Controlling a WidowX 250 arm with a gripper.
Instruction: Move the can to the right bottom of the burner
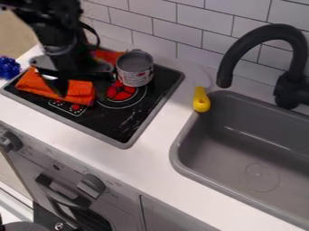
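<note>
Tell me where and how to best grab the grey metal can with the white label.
I'd pinch the grey metal can by its round sides just below the rim, coming down from above: it stands upright, and the white-tiled wall behind likely makes a rear approach tighter.

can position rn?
Camera view: the can sits toward the back right of the black stovetop, partly over the upper edge of the red burner, just right of the robot's hand.

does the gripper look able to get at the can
Probably yes: the gripper hangs close beside the can, nothing seems to stand between them, and the orange cloth lies low on the stovetop.
</note>
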